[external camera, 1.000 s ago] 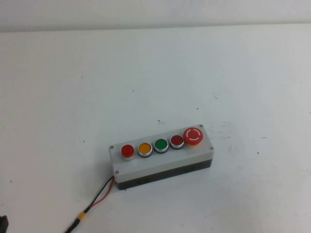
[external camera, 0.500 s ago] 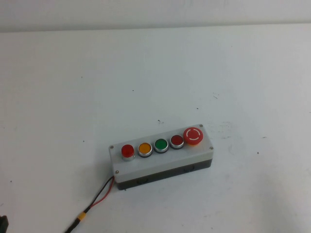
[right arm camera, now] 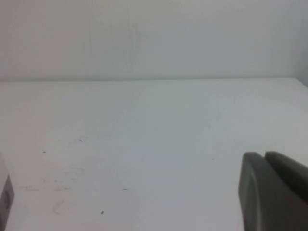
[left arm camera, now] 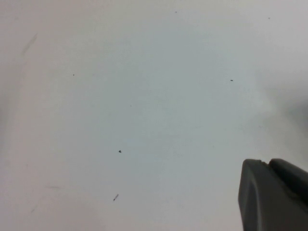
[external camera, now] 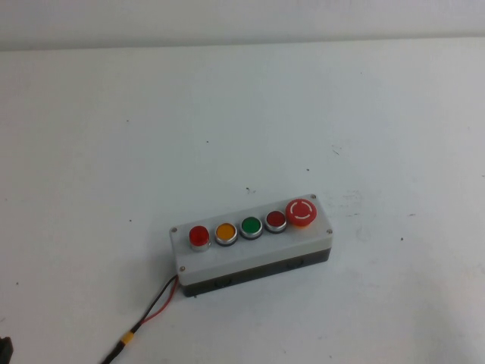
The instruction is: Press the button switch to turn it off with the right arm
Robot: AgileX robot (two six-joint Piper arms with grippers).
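Note:
The grey button box (external camera: 250,258) lies on the white table in the high view, near the front. The button switch (external camera: 199,236) is the bright-red flat button with a silver ring at the left end of its row. Neither arm shows in the high view. My right gripper (right arm camera: 263,155) shows only in the right wrist view, shut and empty, above bare table, with an edge of the grey box (right arm camera: 4,197) at that picture's border. My left gripper (left arm camera: 266,162) shows only in the left wrist view, shut and empty over bare table.
Along the row from the switch stand an orange button (external camera: 226,232), a green button (external camera: 251,226), a darker red button (external camera: 276,220) and a big red mushroom button (external camera: 301,211). A red and black cable (external camera: 155,307) runs from the box's left end to the front edge.

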